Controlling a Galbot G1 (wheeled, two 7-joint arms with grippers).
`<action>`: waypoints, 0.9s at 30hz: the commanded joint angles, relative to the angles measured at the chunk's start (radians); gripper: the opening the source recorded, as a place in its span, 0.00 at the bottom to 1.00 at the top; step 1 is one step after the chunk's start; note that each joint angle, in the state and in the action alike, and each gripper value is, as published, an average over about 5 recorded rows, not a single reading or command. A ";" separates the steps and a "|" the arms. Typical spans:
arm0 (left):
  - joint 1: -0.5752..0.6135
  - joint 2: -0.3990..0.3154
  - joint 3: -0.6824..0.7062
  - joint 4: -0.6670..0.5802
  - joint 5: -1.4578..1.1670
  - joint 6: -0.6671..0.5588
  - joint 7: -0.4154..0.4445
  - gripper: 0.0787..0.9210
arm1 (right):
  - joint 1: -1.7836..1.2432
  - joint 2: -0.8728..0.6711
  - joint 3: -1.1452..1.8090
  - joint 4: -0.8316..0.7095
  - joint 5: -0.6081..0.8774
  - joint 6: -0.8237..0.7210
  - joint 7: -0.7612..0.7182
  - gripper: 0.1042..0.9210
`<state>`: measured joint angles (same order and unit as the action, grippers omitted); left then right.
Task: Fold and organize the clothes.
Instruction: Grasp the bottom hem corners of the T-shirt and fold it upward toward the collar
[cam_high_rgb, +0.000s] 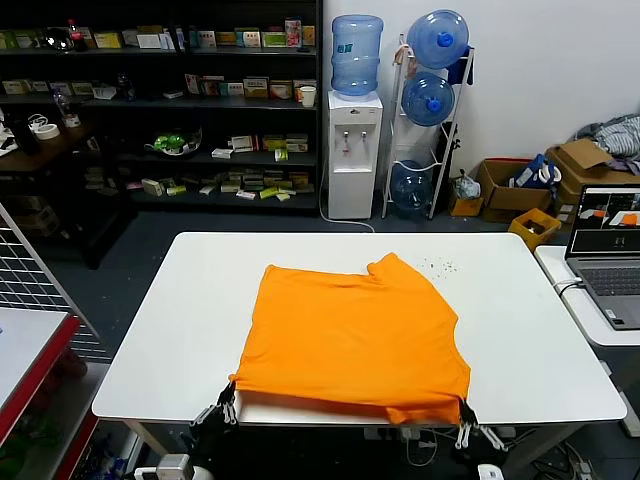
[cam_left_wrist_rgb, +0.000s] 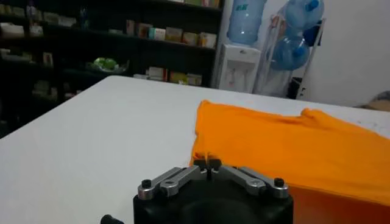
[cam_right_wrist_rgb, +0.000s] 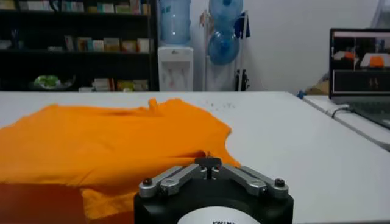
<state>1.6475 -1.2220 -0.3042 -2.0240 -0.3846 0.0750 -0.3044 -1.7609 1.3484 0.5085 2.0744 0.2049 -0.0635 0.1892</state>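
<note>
My left gripper (cam_high_rgb: 228, 402) sits at the near edge of the white table (cam_high_rgb: 170, 330), its fingers pinched together on the near left corner of the orange T-shirt (cam_high_rgb: 355, 335). My right gripper (cam_high_rgb: 463, 415) is at the same edge, clamped on the near right corner; in the right wrist view its fingertips (cam_right_wrist_rgb: 209, 163) meet on a fold of cloth. The shirt lies across the middle of the table, plain orange side up, its near hem held slightly above the tabletop. It is mostly flat, with soft wrinkles and a bunched sleeve toward the far right. A scatter of small dark specks (cam_high_rgb: 438, 266) lies on the tabletop just beyond that sleeve.
</note>
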 joint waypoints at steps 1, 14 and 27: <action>-0.240 0.037 0.036 0.085 -0.048 0.005 0.007 0.02 | 0.298 -0.023 -0.017 -0.100 0.037 -0.063 0.019 0.02; -0.364 0.024 0.120 0.225 -0.033 0.040 -0.010 0.02 | 0.459 -0.040 -0.068 -0.243 0.062 -0.136 0.014 0.03; -0.306 0.042 0.097 0.193 -0.016 0.038 0.009 0.33 | 0.374 -0.063 -0.041 -0.236 0.021 -0.089 -0.139 0.44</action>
<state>1.3210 -1.1976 -0.2099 -1.8203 -0.4083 0.1126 -0.3039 -1.3722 1.2972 0.4558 1.8537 0.2453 -0.1679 0.1183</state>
